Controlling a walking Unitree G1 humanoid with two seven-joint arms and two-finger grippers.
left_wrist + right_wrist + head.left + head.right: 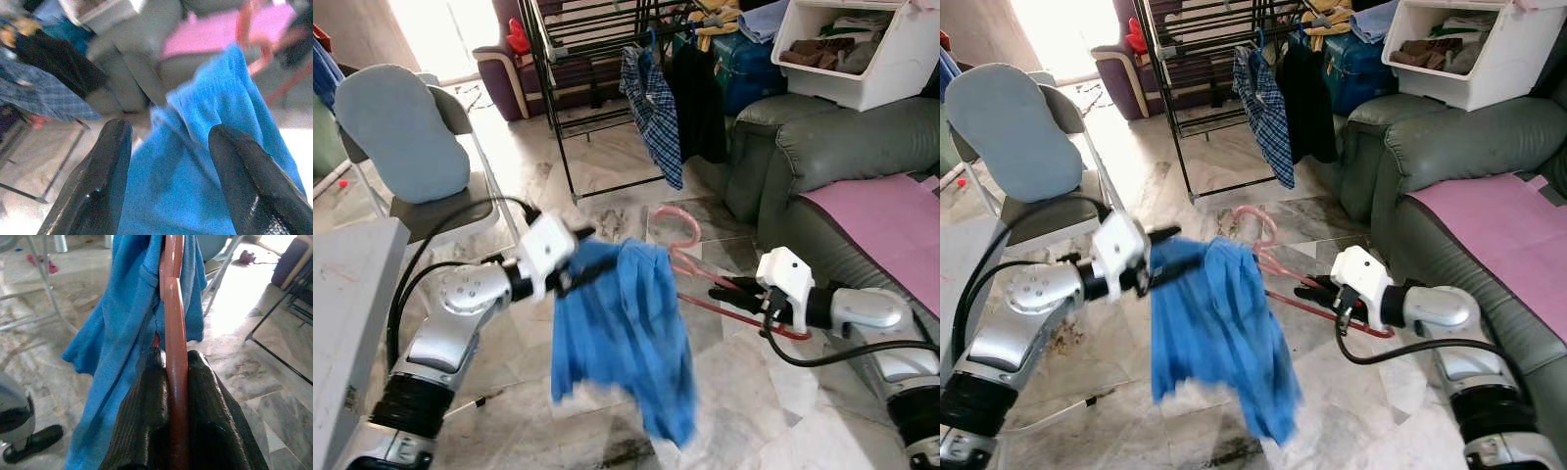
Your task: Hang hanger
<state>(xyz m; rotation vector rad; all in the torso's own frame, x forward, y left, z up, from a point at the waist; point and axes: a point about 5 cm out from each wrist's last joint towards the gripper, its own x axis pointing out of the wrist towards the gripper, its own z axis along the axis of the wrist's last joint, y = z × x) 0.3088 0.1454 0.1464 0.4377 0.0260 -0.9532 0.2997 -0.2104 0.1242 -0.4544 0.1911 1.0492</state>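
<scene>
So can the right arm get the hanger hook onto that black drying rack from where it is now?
Probably not yet. The right gripper grips the red hanger, but the black drying rack stands well beyond, across open floor.

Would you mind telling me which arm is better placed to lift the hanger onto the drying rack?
Right. The right gripper is clamped on the red hanger; the left gripper merely steadies the blue shirt.

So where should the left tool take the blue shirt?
At the bunched collar edge of the blue shirt, beside the pink hanger, coming from the robot's left. The right tool already clamps the hanger's bar, and the cloth below hangs loose.
</scene>
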